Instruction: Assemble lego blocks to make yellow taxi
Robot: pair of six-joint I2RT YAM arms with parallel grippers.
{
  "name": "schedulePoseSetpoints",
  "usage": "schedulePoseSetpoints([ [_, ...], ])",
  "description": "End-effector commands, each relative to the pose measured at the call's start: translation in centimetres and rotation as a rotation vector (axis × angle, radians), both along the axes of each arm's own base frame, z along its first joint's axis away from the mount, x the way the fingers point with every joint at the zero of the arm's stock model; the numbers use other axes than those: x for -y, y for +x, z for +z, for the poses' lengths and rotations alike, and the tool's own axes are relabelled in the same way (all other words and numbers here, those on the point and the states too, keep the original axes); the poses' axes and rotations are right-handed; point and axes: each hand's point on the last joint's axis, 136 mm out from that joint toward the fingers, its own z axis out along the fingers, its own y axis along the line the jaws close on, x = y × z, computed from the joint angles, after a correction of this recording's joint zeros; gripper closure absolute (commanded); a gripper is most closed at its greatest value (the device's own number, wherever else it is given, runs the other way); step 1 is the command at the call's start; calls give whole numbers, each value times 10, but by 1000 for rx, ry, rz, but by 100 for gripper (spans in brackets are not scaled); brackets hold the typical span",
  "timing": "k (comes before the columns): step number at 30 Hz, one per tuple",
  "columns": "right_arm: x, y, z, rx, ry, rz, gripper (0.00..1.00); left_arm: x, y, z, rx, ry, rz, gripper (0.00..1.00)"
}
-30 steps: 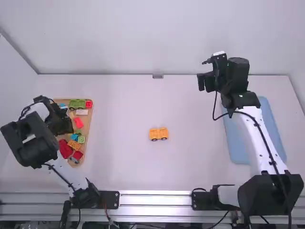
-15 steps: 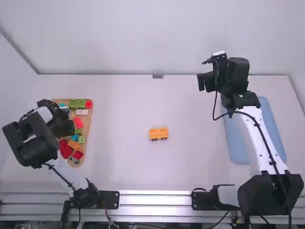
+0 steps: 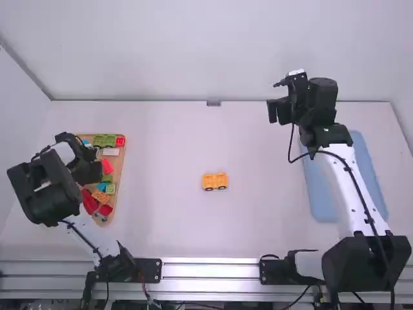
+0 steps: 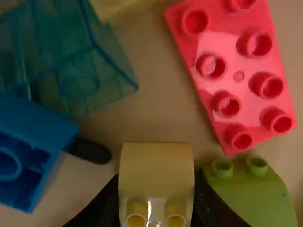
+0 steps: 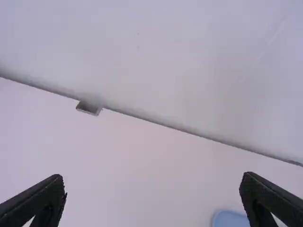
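gripping a yellow block point(image 4: 156, 172), left fingers point(image 3: 93, 172) block-width apart

1. High view: above and back from the tray point(image 3: 119, 163), facing forward and down across the whole desk point(image 3: 258, 213), farthest off.
2. Left wrist view: close over the tray, facing down; both share its red block point(image 3: 107, 166).
3. Right wrist view: well right of the tray, facing the back wall point(image 5: 189, 56); shares the grey bracket point(image 5: 89, 108) and blue mat point(image 5: 231, 219) with high.

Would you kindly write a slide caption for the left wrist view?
Left gripper holding a yellow two-stud block near a red block, green block and blue block.
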Motion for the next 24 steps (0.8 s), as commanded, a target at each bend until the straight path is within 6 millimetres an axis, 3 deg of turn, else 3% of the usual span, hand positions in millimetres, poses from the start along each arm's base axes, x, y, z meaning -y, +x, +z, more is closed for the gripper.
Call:
schedulePoseSetpoints([
  [1,-1,4,14,30,5,2,2,-5,10,14,15,6,53,84],
  [5,-1,4,13,30,5,2,2,0,21,41,52,-4,65,87],
  [11,-1,4,13,30,5,2,2,12,24,75,36,133,104,90],
  [17,-1,3,12,23,4,2,2,88,41,99,99,142,52,96],
  [18,-1,3,12,22,4,2,2,93,41,100,103,138,57,96],
  [20,-1,3,11,20,5,1,2,132,45,100,109,105,93,98],
  [21,-1,3,11,19,6,1,2,137,45,100,108,103,93,98],
  [24,-1,3,11,18,7,1,2,181,49,98,118,93,63,98],
])
